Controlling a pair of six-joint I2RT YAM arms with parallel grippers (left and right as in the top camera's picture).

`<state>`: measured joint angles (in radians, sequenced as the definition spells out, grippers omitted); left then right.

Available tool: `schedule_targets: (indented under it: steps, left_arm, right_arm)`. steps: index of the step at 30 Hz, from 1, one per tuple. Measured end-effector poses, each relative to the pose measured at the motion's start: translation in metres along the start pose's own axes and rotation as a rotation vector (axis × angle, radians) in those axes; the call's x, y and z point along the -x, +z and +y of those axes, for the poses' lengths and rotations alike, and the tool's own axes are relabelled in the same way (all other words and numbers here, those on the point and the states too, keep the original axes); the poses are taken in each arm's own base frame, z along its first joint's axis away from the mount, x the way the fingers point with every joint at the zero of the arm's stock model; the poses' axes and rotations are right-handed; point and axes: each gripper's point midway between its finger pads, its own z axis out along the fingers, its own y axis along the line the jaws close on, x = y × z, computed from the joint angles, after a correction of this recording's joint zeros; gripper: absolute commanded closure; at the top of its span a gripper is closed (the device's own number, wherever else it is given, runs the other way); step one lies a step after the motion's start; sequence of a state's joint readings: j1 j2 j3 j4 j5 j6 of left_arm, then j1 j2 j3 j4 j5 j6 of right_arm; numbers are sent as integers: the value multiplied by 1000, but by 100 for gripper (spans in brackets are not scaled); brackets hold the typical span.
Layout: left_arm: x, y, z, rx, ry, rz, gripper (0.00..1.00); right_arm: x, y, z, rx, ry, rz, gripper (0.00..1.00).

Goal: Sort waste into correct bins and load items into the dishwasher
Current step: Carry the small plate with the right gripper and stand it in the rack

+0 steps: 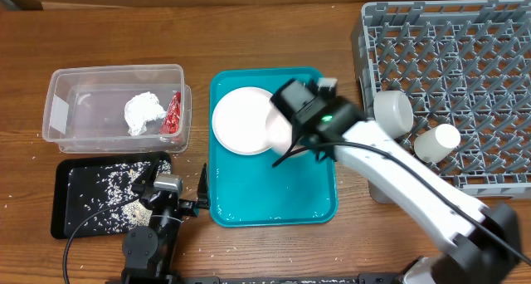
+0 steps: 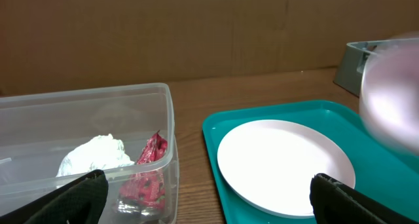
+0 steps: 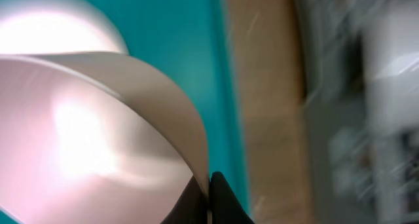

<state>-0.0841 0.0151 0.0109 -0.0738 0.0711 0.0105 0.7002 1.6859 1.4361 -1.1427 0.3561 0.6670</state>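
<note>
1. Nearest the right wrist lens was a white bowl (image 3: pixel 98 139), and the right gripper (image 3: pixel 208 188) had its fingers pinched on the bowl's rim, one inside and one outside.
2. From overhead, that bowl hung over the teal tray (image 1: pixel 274 193) at mid-worktop, partly above the plate (image 1: pixel 241 118) lying flat on the tray's far half.
3. At the far right corner sat the rack (image 1: pixel 465 60). A cup (image 1: pixel 393 110) and a second cup (image 1: pixel 437 140) lay on their sides at its left side.
4. I took the waste as sorted. The napkin (image 1: pixel 143 112) and wrapper (image 1: pixel 173 111) lay in the tub (image 1: pixel 66 89) by the left edge, and rice (image 1: pixel 116 197) was spread over the black tray (image 1: pixel 62 201) at the front left corner, with a few grains loose on the wood beside it.
5. The left gripper (image 2: pixel 206 181) was raised near the front edge between the black tray and the teal tray, with its fingers spread wide and holding nothing.
6. My read of the step: loading, with the bowl in hand bound for the rack.
7. The next move called for carrying the bowl right, high enough to clear the rack's wall and both cups, then seating it between free pegs before letting go.
8. The plate would remain after that. I could find no chopsticks in any view.
</note>
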Motion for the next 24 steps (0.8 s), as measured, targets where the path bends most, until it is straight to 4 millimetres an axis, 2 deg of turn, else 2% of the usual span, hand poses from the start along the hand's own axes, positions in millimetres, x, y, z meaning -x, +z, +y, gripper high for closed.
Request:
schedule_targets:
  steps: [1, 4, 6, 7, 9, 12, 16, 19, 22, 24]
  left_arm:
    - [0, 0, 0, 0, 0, 0, 0]
    - [0, 0, 0, 0, 0, 0, 0]
    - [0, 0, 0, 0, 0, 0, 0]
    - [0, 0, 0, 0, 0, 0, 0]
    - [0, 0, 0, 0, 0, 0, 0]
    - [0, 0, 0, 0, 0, 0, 0]
    - [0, 0, 0, 0, 0, 0, 0]
    - [0, 0, 0, 0, 0, 0, 0]
    - [0, 0, 0, 0, 0, 0, 0]
    - [0, 0, 0, 0, 0, 0, 0]
  right_arm:
    - [37, -27, -14, -38, 22, -160, 96]
    - [111, -78, -60, -217, 116, -506, 96]
    - [141, -94, -94, -368, 182, -642, 96]
    - [148, -97, -106, -414, 204, -671, 96]
    - [164, -101, -141, -546, 246, -709, 96]
    - [177, -92, -196, -733, 289, -685, 96]
    - [179, -64, -239, -887, 258, -578, 96]
    - [180, -37, -250, -942, 207, -505, 96]
    - [183, -14, -247, -952, 163, -469, 96]
    - [186, -7, -245, -955, 150, -464, 96]
